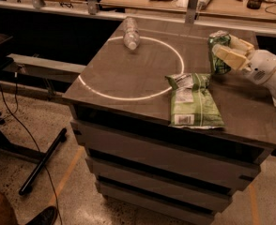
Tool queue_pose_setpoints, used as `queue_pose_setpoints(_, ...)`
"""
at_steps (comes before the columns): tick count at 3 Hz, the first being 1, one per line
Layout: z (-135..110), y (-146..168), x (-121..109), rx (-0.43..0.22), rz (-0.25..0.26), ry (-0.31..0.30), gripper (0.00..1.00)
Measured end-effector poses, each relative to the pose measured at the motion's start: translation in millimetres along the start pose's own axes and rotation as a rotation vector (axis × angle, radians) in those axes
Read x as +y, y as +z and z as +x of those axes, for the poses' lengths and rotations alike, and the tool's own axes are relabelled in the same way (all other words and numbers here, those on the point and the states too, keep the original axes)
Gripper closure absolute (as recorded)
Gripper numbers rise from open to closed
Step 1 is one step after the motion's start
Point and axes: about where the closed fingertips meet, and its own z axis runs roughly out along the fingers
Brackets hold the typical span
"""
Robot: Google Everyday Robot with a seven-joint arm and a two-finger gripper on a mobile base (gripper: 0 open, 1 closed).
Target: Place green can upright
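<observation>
The green can [218, 53] is held just above the right side of the dark table top [142, 74], standing roughly upright with its silver top up. My gripper [228, 51] comes in from the right on a white arm and is starting to open around the can, one tan finger across its front and the other behind it. The can's lower end hangs close to the table surface; I cannot tell whether it touches.
A flat green snack bag [193, 100] lies just left and in front of the can. A clear plastic bottle [130, 33] lies on its side at the back of the white circle [128, 67]. Wooden benches with clutter run behind the table.
</observation>
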Motion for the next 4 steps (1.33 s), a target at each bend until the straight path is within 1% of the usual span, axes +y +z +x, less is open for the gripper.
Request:
queue_pose_setpoints(2,-12,-5,-6,-0.014,-0.010,0.020,0.36)
queue_pose_setpoints(3,-17,-9,-7,-0.005,-0.027,0.034,0.04)
queue_pose_setpoints(4,-19,-15,-5,-0.012,-0.041,0.030,0.00)
